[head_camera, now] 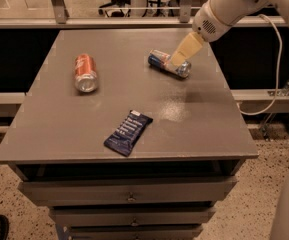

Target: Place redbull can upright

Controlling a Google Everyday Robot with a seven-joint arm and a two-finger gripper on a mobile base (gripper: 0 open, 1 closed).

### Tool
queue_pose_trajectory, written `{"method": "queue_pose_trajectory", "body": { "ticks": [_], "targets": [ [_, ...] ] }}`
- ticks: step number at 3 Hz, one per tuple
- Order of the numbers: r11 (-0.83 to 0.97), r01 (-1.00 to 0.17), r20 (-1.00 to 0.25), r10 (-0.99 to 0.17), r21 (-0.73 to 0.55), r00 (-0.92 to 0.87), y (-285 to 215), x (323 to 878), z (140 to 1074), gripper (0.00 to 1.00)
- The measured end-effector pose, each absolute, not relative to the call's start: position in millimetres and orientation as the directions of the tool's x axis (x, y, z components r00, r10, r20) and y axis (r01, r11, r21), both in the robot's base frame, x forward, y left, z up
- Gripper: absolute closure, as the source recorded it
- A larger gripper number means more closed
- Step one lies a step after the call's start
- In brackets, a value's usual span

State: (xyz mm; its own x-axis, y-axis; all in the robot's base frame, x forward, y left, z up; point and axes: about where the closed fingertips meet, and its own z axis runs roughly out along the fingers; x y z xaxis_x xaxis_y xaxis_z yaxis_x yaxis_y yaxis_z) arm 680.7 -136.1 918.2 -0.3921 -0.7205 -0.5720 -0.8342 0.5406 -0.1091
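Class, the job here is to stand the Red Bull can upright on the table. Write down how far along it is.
Done: nothing finished yet; the redbull can lies on its side near the far right of the table. In hand: the hand hangs over the can's middle; whether it touches I cannot tell. Left: grasp the can, turn it, set it on its base, let go.

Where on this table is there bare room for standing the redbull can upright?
Bare: the table front right, between snack wrapper and right edge; also the middle, between orange-red can and redbull can. Crowded: back right, where the gripper hangs over that can.
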Motion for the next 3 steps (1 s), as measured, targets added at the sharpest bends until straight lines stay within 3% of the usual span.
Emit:
{"method": "queue_pose_trajectory", "body": {
  "ticks": [2,3],
  "targets": [
    [0.563,-0.821,-0.587,-0.698,-0.093,-0.411,-79,735,883,0.00],
    [0.577,-0.811,-0.550,-0.710,-0.096,-0.440,-77,751,862,0.00]
  ]
}}
